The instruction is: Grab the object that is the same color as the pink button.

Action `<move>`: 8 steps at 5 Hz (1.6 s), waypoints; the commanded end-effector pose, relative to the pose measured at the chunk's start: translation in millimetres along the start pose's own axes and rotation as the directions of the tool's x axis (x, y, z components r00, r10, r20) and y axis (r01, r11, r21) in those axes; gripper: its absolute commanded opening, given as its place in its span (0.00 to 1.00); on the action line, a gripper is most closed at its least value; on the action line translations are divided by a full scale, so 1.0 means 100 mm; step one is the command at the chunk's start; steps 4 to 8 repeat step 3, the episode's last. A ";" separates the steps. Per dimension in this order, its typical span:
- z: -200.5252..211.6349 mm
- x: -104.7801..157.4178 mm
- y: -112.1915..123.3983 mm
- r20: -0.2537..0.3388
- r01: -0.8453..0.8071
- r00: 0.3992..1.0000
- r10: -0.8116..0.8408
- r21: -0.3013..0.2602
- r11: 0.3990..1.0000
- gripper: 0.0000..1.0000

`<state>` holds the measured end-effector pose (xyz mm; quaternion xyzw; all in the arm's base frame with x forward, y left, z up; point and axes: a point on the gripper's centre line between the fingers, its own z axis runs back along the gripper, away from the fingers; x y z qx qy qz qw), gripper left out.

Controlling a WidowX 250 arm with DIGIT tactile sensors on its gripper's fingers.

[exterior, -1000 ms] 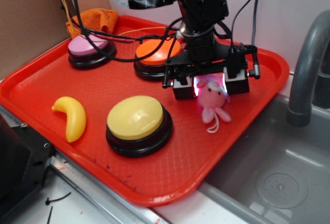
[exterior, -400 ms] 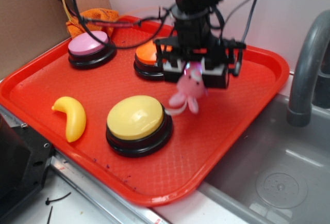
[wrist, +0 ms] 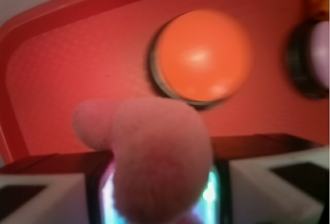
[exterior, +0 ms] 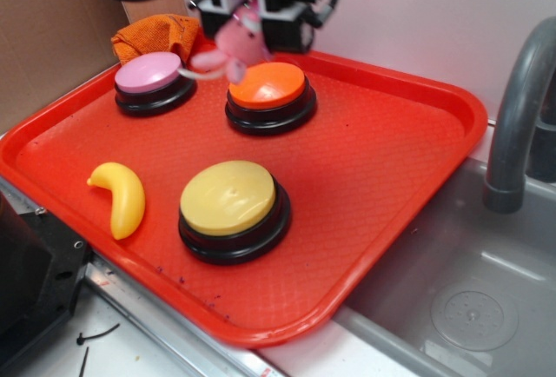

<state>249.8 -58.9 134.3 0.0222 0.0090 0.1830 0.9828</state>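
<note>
The gripper [exterior: 248, 21] hangs high over the tray's [exterior: 408, 212] 12 o'clock rim, its jaws clamped on the pink bunny [exterior: 236, 40], which dangles clear of the tray floor between and above the pink button [exterior: 152, 76] at 10 o'clock and the orange button [exterior: 268, 86] near 12. From the wrist the bunny [wrist: 157, 157] fills the space between the pads, with the orange button [wrist: 202, 54] below it. The yellow button [exterior: 230, 201] and banana [exterior: 122, 196] crowd the 7 o'clock side, leaving the tray's 3 o'clock half bare up to its raised edge beside the sink [exterior: 469, 299].
</note>
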 end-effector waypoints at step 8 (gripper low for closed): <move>0.66 -0.17 0.53 0.093 0.013 0.996 -0.010 -0.029 0.999 0.00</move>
